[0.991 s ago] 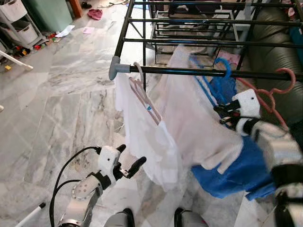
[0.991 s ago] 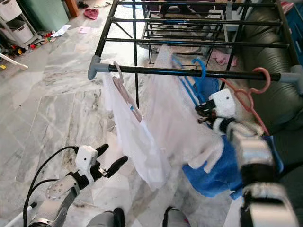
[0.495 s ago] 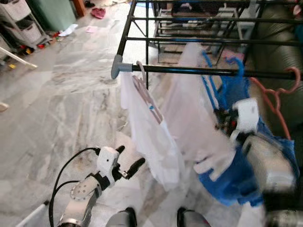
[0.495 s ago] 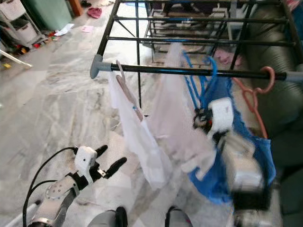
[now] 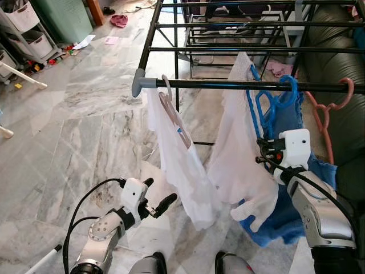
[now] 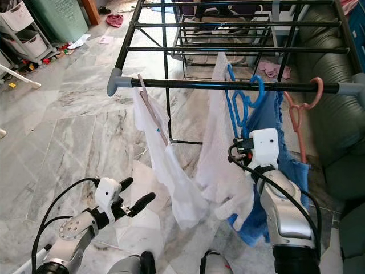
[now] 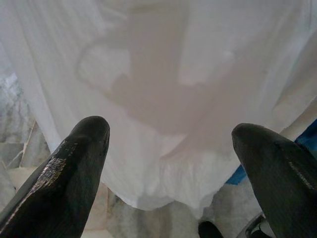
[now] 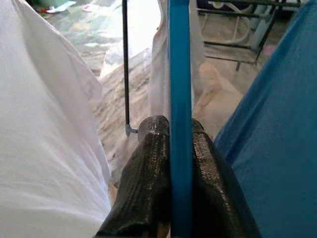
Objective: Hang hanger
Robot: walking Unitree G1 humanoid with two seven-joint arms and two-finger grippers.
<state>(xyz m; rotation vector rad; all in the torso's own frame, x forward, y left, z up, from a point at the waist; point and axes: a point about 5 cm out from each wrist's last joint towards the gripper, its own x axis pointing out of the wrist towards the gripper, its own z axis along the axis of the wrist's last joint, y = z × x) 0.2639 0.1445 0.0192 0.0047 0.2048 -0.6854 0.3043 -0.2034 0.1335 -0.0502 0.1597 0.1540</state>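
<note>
On the rail (image 5: 239,85), blue hanger (image 5: 274,100) now hooked, right tool (image 8: 181,148) still clamped on it, left tool (image 5: 157,197) spread, empty.

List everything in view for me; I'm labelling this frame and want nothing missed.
Drying rack: one, black bars with grey end caps, ahead of the robot.
Blue hanger: one, hooked on the front bar, carrying a blue garment.
Pink hanger: one, bare, on the front bar toward the robot's right.
White garments: two, hanging from the front bar; the left one on a pale hanger.
Sofa: one, dark, right of the rack.
Storage trolley: one, white, far left.
Floor: grey marble, scattered small items at the back.
Left end effector: open, low, facing the left white garment.
Right end effector: shut on the blue hanger's bar.
</note>
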